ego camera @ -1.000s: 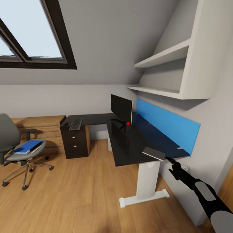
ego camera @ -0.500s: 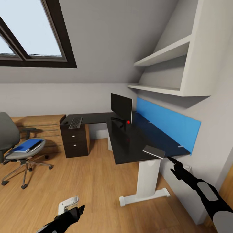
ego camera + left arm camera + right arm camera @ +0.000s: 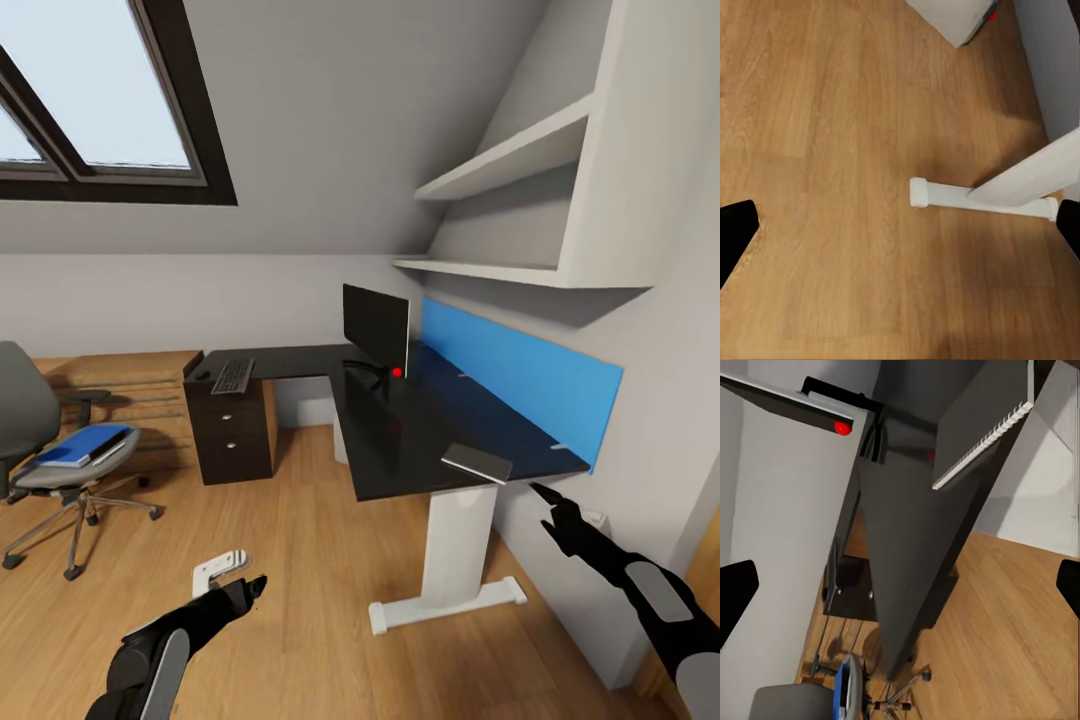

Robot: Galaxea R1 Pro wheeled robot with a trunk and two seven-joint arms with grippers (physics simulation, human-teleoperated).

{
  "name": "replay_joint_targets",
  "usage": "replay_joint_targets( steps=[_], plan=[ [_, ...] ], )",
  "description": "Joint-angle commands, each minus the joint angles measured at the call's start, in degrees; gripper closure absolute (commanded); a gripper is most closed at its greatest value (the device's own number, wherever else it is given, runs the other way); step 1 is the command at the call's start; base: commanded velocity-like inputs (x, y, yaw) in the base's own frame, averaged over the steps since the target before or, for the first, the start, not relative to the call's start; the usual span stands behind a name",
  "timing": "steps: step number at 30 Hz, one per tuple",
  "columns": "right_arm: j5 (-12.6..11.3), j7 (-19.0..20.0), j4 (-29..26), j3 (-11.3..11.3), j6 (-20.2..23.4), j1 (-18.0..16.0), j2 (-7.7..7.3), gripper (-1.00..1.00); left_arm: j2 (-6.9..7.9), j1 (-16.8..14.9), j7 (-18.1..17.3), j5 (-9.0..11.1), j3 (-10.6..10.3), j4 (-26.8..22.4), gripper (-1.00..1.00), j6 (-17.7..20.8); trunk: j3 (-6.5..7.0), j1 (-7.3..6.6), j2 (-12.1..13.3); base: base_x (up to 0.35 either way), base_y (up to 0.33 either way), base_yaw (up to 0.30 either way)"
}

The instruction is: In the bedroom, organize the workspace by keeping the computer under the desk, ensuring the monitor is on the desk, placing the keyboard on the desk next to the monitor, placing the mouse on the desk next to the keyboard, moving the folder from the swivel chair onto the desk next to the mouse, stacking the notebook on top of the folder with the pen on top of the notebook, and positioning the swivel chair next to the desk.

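Two arms reach into our head view of an attic bedroom. The left tool [image 3: 247,590] hangs over the wooden floor [image 3: 300,560] at 7 o'clock; the right tool [image 3: 548,502] hangs at 4 o'clock, just off the table [image 3: 400,440] corner, near the notebook [image 3: 477,463]. We cannot tell there how wide either stands. The monitor [image 3: 376,331] stands mid-table, the keyboard [image 3: 233,376] on the far wing above the drawers. At 9 o'clock the folder [image 3: 82,446] lies on the swivel chair [image 3: 60,470], well apart from the table.

In our left wrist view, the fingers [image 3: 735,236] stand wide, empty, over floor and a white table foot [image 3: 979,199].

In our right wrist view, the fingers [image 3: 735,592] also stand wide, empty, with the notebook [image 3: 982,431] on the table edge.
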Motion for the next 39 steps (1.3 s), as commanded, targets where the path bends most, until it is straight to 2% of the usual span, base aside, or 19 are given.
replay_joint_targets(
  steps=[1, 4, 9, 12, 14, 21, 35, 37, 39],
  plan=[
    [-0.28, 0.07, 0.02, -0.21, 0.49, -0.05, -0.07, -1.0, 0.4, -0.09, 0.18, 0.66, 0.1, -0.27, -1.0, 0.28, -0.25, 0.23, -0.45, 0.0, 0.0, 0.0],
    [-0.32, 0.13, 0.03, -0.21, 0.53, -0.05, -0.32, -1.0, 1.43, -0.25, 0.1, 0.79, -0.03, -2.12, -1.0, 0.16, -0.79, 0.88, -1.66, 0.0, 0.0, 0.0],
    [-0.46, 0.19, 0.0, -0.22, 0.55, -0.05, -0.46, -1.0, 1.78, 0.28, -0.04, 0.88, -0.31, -5.85, -1.0, 0.22, -1.69, 1.98, -3.66, 0.0, 0.0, 0.0],
    [-0.49, 0.22, -0.03, -0.22, 0.56, -0.05, -0.48, -1.0, 1.83, 0.99, -0.08, 0.89, -1.21, -7.0, -1.0, 0.27, -2.23, 2.64, -4.87, 0.0, 0.0, 0.0],
    [-0.5, 0.23, -0.06, -0.25, 0.56, -0.05, -0.49, -1.0, 1.85, 1.29, -0.1, 0.87, -2.11, -7.36, -1.0, 0.33, -2.59, 3.08, -5.67, 0.0, 0.0, 0.0],
    [-0.43, 0.24, -0.13, -0.38, 0.56, -0.05, -0.63, -1.0, 1.87, 1.58, -0.04, 0.88, -3.14, -7.43, -1.0, 0.31, -3.84, 4.62, -8.48, 0.0, 0.0, 0.0],
    [-0.56, 0.15, 0.02, -0.54, 0.11, -0.05, -0.29, -1.0, 1.81, 1.81, -0.11, 1.03, -3.34, -7.4, -1.0, 0.54, -6.36, 7.69, -14.09, 0.0, 0.0, 0.0],
    [-1.03, 0.12, -0.01, -0.91, 0.12, -0.05, -0.16, -1.0, 1.84, 1.84, -0.11, 1.03, -3.38, -7.4, -1.0, 0.51, -6.72, 8.13, -14.89, 0.0, 0.0, 0.0],
    [-2.57, 0.06, -0.07, -1.75, 0.26, -0.05, -0.1, -1.0, 1.85, 1.85, -0.11, 1.03, -3.4, -7.4, -1.0, 0.5, -7.07, 8.57, -15.69, 0.0, 0.0, 0.0]
  ],
)
